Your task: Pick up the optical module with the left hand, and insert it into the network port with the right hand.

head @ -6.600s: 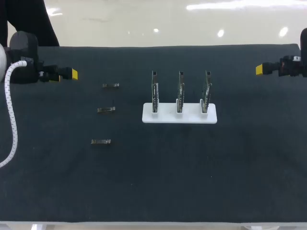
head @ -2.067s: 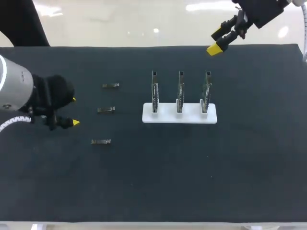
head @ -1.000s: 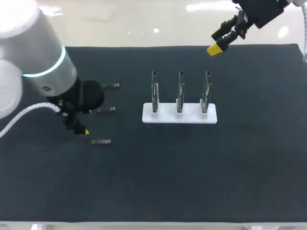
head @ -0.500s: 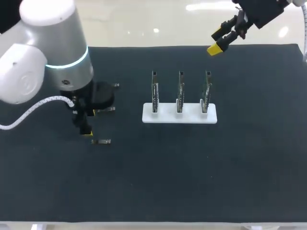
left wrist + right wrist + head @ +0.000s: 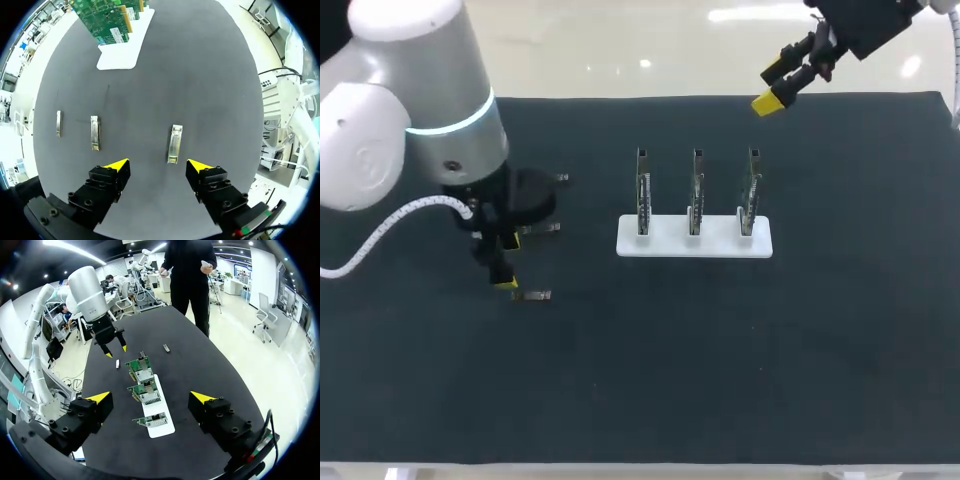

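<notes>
Optical module [image 5: 174, 144] flat on mat [image 5: 720, 350], just ahead of left gripper [image 5: 159, 166], fingers spread wide; right gripper [image 5: 151, 397] released too, up over far edge.

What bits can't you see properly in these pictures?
- Head view: the left arm covers most of the far optical module.
- Head view: the network ports on the boards are too small to make out.
- Left wrist view: the top edge of the picture cuts off the boards.
</notes>
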### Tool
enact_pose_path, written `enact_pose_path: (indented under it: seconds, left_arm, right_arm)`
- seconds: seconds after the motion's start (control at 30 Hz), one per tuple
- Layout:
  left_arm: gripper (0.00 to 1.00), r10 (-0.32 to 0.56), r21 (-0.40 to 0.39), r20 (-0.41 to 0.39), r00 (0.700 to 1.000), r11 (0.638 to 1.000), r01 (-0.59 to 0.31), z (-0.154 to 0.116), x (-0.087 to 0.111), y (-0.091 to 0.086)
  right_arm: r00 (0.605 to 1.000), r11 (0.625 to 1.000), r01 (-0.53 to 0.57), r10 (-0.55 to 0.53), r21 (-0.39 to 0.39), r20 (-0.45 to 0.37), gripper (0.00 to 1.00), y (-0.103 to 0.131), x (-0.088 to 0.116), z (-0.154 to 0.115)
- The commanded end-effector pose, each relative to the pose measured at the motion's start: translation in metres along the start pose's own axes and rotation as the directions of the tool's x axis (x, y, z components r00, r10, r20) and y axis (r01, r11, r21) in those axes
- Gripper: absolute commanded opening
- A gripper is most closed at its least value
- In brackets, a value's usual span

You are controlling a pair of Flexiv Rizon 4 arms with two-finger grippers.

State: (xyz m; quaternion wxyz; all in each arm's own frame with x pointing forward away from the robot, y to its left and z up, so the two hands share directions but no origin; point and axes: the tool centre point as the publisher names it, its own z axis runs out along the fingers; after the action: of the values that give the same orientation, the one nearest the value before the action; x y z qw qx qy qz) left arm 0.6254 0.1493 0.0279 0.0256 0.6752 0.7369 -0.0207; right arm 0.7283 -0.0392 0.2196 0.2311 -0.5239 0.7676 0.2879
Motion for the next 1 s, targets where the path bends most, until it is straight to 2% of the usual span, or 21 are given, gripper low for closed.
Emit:
enact_pose_path:
  seconds: [0.03,0.2,0.43,0.53,1.0]
  left_arm:
    - [1.0,0.001,-0.007,0.027,1.0,1.0,-0.001,0.005,0.009,-0.005]
    - [1.0,0.005,0.004,-0.003,1.0,1.0,-0.004,0.012,0.012,-0.011]
    - [1.0,0.001,-0.02,-0.018,1.0,1.0,-0.001,0.023,0.011,-0.018]
    - [1.0,0.005,0.011,-0.022,1.0,1.0,-0.005,0.026,0.01,-0.02]
    - [1.0,0.025,0.024,0.009,1.0,0.999,-0.026,0.039,0.004,-0.019]
  right_arm:
    - [1.0,1.0,0.0,0.0,0.001,0.0,1.0,0.0,0.0,0.0]
    - [1.0,1.0,0.0,0.0,0.001,0.0,1.0,0.0,0.0,0.0]
    - [1.0,1.0,0.0,0.0,0.001,0.0,1.0,0.0,0.0,0.0]
    - [1.0,1.0,0.0,0.0,0.001,0.0,1.0,0.0,0.0,0.0]
    - [1.0,1.0,0.0,0.0,0.001,0.0,1.0,0.0,0.0,0.0]
